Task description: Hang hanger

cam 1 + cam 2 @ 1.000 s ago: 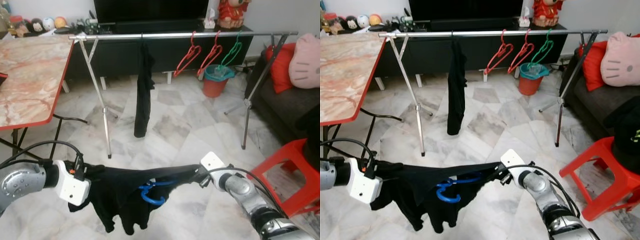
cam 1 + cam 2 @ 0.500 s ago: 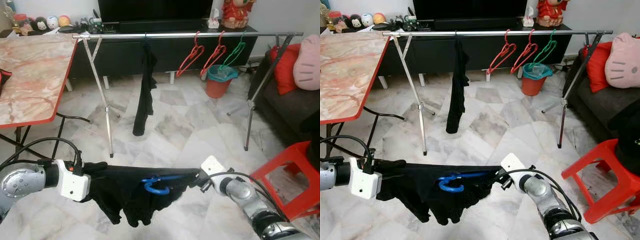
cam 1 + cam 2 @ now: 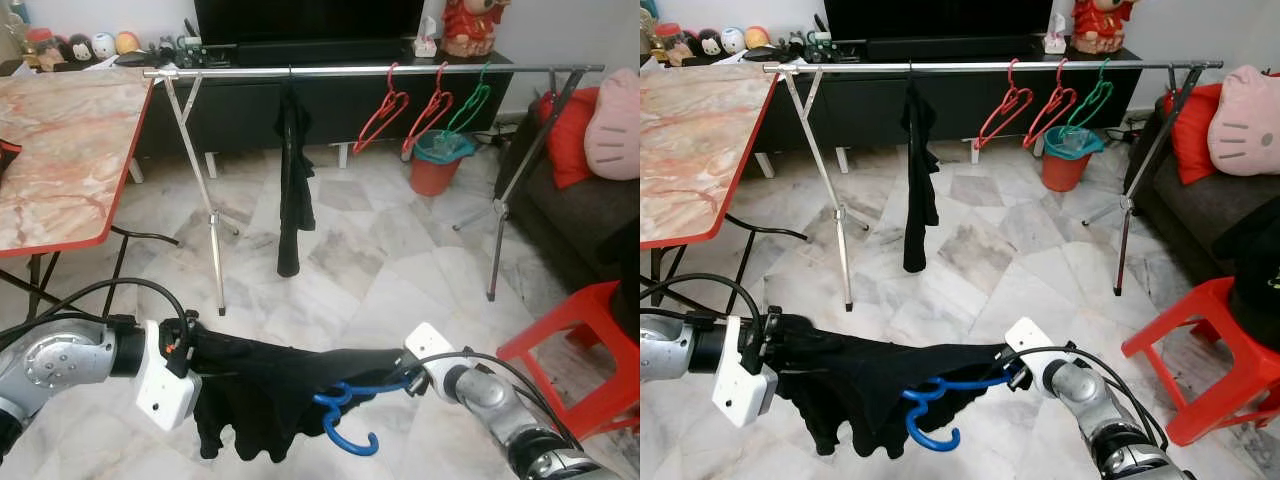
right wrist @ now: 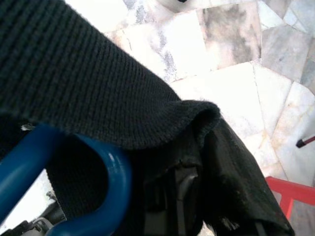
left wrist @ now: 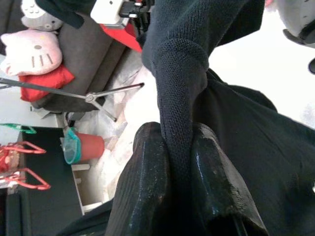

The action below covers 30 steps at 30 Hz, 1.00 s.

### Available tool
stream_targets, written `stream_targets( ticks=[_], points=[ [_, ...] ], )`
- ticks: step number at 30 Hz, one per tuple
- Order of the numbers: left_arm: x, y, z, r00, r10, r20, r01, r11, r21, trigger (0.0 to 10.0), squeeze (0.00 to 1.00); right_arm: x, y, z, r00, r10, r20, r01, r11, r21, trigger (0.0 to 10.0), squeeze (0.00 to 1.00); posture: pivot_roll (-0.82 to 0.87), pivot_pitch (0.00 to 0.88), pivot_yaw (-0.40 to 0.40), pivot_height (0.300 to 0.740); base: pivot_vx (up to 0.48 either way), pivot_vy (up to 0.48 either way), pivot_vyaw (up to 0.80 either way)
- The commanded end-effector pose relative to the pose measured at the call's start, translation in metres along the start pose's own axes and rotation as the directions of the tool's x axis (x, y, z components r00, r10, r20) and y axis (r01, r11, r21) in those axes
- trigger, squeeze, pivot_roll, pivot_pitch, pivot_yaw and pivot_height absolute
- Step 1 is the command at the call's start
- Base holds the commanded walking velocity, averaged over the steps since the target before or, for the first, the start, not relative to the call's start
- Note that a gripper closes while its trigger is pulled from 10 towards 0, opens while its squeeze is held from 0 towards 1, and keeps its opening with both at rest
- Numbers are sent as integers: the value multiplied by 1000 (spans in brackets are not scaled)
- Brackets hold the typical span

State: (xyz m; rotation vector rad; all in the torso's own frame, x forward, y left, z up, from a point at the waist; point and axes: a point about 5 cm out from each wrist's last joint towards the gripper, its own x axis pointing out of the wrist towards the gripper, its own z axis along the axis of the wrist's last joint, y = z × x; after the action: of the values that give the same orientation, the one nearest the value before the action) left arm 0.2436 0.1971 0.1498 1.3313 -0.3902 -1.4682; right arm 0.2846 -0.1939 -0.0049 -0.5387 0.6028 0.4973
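Left eye view: black garment (image 3: 255,385) with blue hanger (image 3: 345,420) stretched low above the marble floor (image 3: 350,260), left gripper (image 5: 179,162) pinching one end, right gripper (image 3: 400,368) clamped on the other, before the clothes rail (image 3: 370,70).

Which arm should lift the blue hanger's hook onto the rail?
Probably the right. The right gripper holds the black garment beside the blue hanger; the left gripper pinches only cloth. The rail is ahead.
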Motion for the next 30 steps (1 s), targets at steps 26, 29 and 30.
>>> stream_targets(
  ticks=[26, 29, 30],
  points=[
    [25, -19, -1, 999, -29, -40, 31, 999, 45, 10000, 0, 7, 6, 25, 994, 52, 100, -50, 998, -24, 0, 0, 67, 0, -50, 740, 0, 0, 0],
    [27, -20, 3, 1000, -17, -17, 17, 999, 40, 10000, 0, 8, 7, 26, 994, 55, 97, -52, 998, -25, 10000, 0, 68, 0, -51, 740, 0, 0, 0],
    [29, -21, 4, 1000, -16, -10, 17, 999, 36, 10000, 0, 9, 9, 26, 993, 61, 100, -61, 998, -9, 10000, 196, 68, 0, -51, 740, 0, 0, 0]
  ],
)
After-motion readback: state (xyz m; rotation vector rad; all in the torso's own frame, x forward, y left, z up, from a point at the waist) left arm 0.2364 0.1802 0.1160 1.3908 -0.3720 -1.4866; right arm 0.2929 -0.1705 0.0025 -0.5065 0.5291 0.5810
